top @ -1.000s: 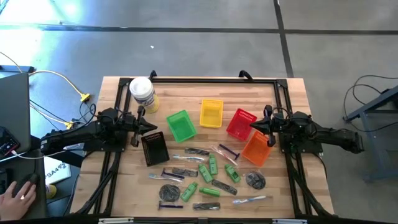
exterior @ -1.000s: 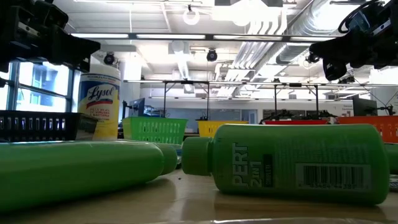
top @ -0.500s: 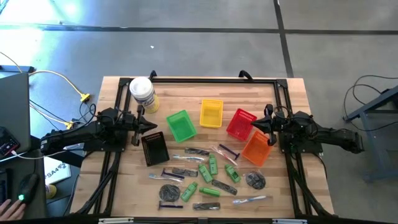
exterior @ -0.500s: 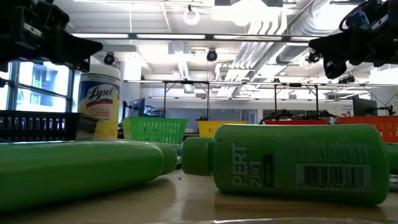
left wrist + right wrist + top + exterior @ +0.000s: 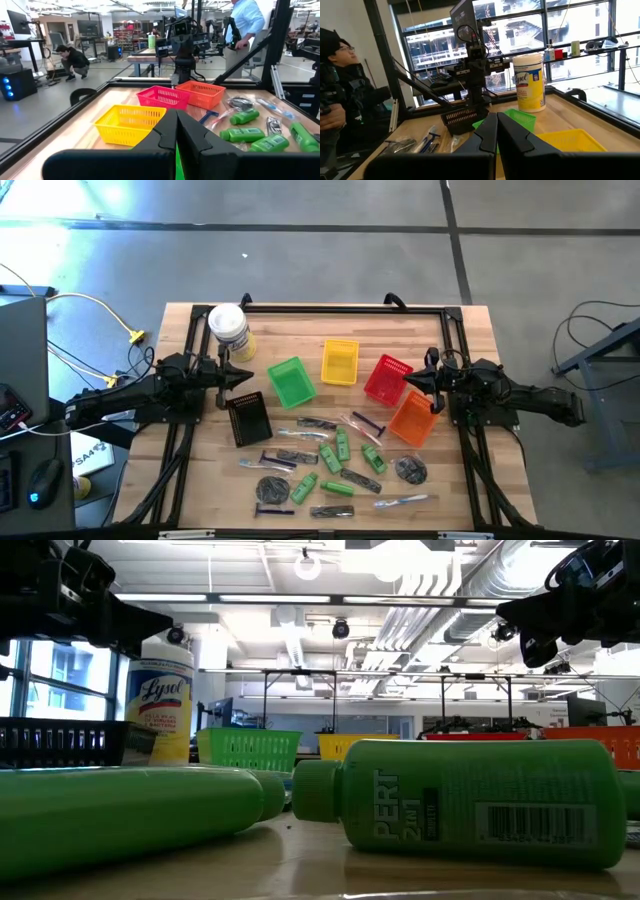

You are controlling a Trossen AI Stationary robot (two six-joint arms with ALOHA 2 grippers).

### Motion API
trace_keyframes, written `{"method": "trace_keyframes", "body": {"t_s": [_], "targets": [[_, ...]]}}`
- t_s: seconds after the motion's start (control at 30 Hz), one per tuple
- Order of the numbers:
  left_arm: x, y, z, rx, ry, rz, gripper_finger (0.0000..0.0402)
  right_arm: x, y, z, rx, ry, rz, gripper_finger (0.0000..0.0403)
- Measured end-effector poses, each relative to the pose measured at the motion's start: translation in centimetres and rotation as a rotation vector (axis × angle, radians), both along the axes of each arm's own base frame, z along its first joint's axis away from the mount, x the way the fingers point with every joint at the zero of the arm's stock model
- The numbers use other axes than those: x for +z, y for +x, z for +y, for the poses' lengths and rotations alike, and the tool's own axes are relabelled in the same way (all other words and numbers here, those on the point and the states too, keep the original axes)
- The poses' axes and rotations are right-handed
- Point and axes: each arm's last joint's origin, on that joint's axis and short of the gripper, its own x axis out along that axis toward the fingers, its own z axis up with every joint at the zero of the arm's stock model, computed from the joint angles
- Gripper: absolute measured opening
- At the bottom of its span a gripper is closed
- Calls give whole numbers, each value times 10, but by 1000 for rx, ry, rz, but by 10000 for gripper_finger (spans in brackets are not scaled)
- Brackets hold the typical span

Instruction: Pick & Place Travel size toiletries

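The toiletries lie scattered on the near half of the table: green bottles [image 5: 342, 445] [image 5: 470, 802], dark sticks [image 5: 316, 423], grey discs [image 5: 272, 490], a purple-handled razor [image 5: 368, 422] and clear-wrapped pieces [image 5: 405, 501]. My left gripper [image 5: 246, 377] [image 5: 176, 120] hovers shut above the left side of the table, beside the black basket. My right gripper [image 5: 405, 380] [image 5: 496, 122] hovers shut on the right, over the red and orange baskets. Neither touches anything.
Five mesh baskets stand in an arc behind the toiletries: black [image 5: 248, 418], green [image 5: 291, 382], yellow [image 5: 340, 362], red [image 5: 387, 378], orange [image 5: 412, 420]. A white-lidded wipes jar [image 5: 229, 330] stands at the far left corner. People show in the room beyond the table.
My left gripper has shifted a little toward the table's far edge and middle, staying shut. The toiletries and the baskets lie as before.
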Motion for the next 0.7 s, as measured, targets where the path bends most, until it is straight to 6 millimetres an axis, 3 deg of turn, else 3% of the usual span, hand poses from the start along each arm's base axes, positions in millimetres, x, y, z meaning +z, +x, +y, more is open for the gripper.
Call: {"method": "trace_keyframes", "body": {"t_s": [0.7], "targets": [[0,0,1,23,-3,2,0,0,0,0,2,4,4,2]]}}
